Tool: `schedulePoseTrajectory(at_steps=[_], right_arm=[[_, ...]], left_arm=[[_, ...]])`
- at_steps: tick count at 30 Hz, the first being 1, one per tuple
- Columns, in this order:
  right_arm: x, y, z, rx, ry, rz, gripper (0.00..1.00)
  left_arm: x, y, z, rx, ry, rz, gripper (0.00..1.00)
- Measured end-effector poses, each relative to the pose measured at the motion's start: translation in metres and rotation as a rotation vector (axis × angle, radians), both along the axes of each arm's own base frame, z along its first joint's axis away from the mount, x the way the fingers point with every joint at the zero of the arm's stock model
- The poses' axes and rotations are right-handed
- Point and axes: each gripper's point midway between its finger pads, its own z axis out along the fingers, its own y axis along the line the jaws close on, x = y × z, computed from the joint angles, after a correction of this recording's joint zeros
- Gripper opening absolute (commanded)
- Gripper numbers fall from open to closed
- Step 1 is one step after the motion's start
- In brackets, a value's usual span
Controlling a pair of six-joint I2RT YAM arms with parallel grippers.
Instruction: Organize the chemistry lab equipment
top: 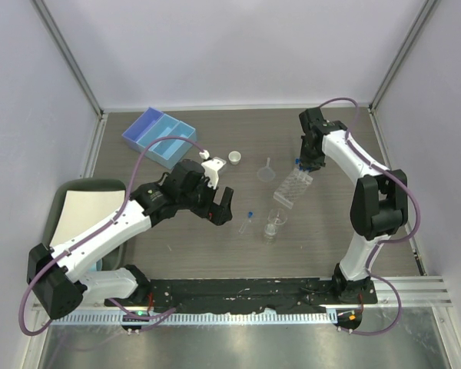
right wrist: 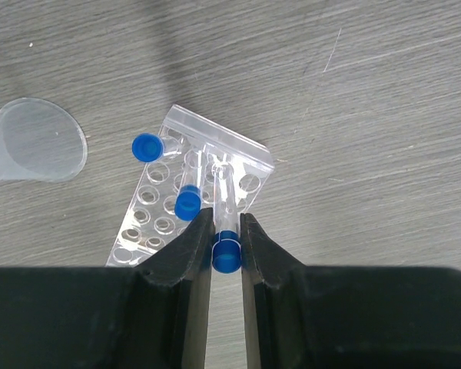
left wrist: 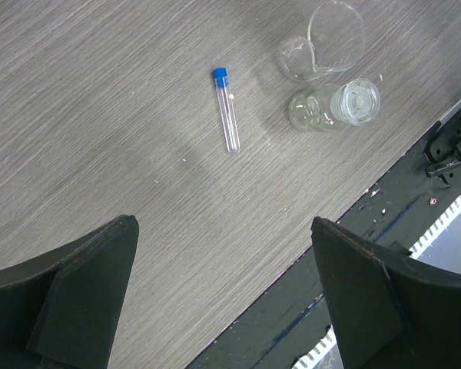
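Observation:
My right gripper point(right wrist: 227, 223) is shut on a clear blue-capped test tube point(right wrist: 225, 247), whose lower end stands in the clear plastic tube rack point(right wrist: 238, 150). Two more capped tubes point(right wrist: 187, 201) sit in the rack. In the top view this gripper point(top: 301, 163) is at the rack's point(top: 292, 188) far end. The clear funnel point(top: 266, 172) lies left of the rack. My left gripper point(top: 219, 206) is open and empty above the table. One loose test tube point(left wrist: 227, 111) lies ahead of it, near the glass beaker point(left wrist: 334, 38). A white dish point(top: 236, 158) sits further back.
A blue divided tray point(top: 158, 137) stands at the back left. A small clear glass vessel point(left wrist: 339, 105) lies beside the beaker. A dark mat with white paper point(top: 77, 211) is at the left edge. The black base rail point(top: 246, 292) runs along the table's near edge.

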Motion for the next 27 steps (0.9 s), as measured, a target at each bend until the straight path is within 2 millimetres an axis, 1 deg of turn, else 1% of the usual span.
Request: schedulePoseTrajectory(at_steps=[4,10,12,13,14,15,17,18,20,21,24,27], right_arm=[[0.001,0.001,-0.006,0.004,0.011,0.001,0.01],[-0.003,0.002,-0.027,0.013,0.063,0.003,0.01],[-0.001,0.003,-0.026,0.019,0.056,0.002,0.01],[0.0,0.003,-0.026,0.021,0.054,0.001,0.03],[0.0,0.002,-0.026,0.024,0.055,-0.001,0.06],[0.0,0.002,-0.026,0.024,0.053,-0.002,0.15],[0.0,0.003,-0.026,0.027,0.053,-0.002,0.28],[0.0,0.003,-0.027,0.028,0.052,-0.004,0.39],[0.001,0.003,-0.027,0.033,0.051,-0.011,0.46],[0.0,0.003,-0.029,0.035,0.054,-0.012,0.52],[-0.006,0.002,-0.034,0.032,0.075,-0.016,0.62],[-0.008,0.001,-0.034,0.026,0.08,-0.02,0.64]], left_arm=[[0.0,0.0,0.0,0.0,0.0,0.0,1.0],[0.0,0.0,0.0,0.001,0.0,0.001,1.0],[0.0,0.0,0.0,0.002,-0.001,0.001,1.0],[0.0,0.0,0.0,0.002,-0.001,0.001,1.0],[0.0,0.0,0.0,0.002,-0.001,0.002,1.0],[0.0,0.0,0.0,0.002,-0.001,0.002,1.0],[0.0,0.0,0.0,0.002,-0.001,0.002,1.0],[0.0,0.0,0.0,0.002,-0.001,0.002,1.0],[0.0,0.0,0.0,0.002,-0.001,0.002,1.0],[0.0,0.0,0.0,0.002,-0.001,0.002,1.0],[0.0,0.0,-0.001,0.003,0.001,0.001,1.0],[0.0,0.0,-0.002,0.005,0.006,-0.001,1.0]])
